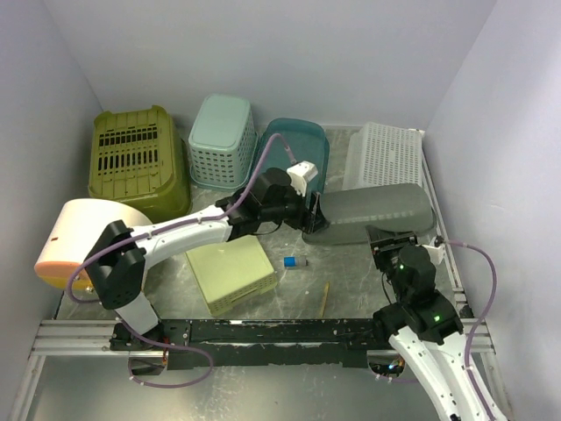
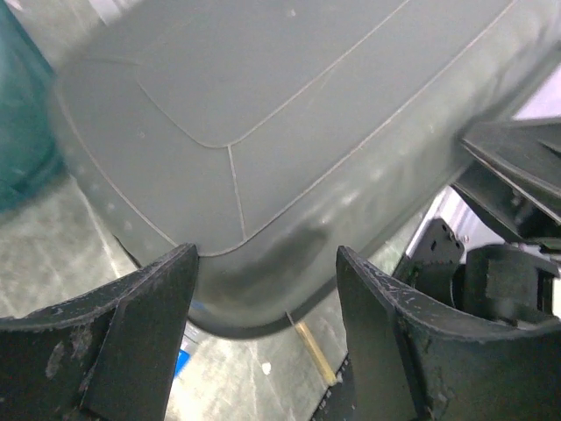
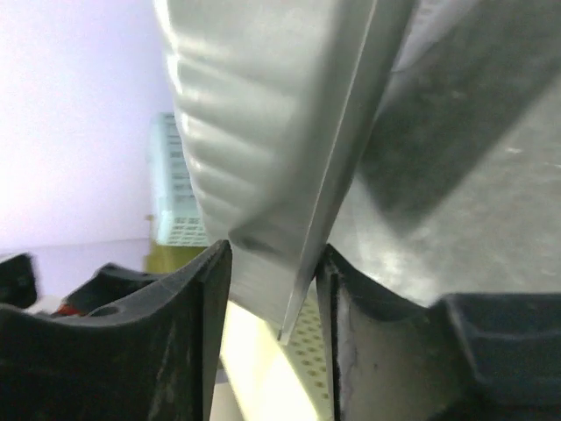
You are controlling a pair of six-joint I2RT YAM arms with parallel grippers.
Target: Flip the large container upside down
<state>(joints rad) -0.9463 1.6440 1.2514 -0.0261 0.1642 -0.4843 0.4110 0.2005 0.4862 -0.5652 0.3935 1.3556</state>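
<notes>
The large grey container lies bottom-up and tilted at mid-right of the table, its smooth base filling the left wrist view. My left gripper is at its left end. The fingers stand wide apart, with the container's rounded corner just beyond the tips. My right gripper is at the container's near edge. Its fingers are partly open around the container's thin rim and ribbed wall.
Along the back stand an olive basket, a mint basket, a teal bin and a white basket. A pale yellow box, a small blue object and a wooden stick lie in front. A cream and orange drum sits at left.
</notes>
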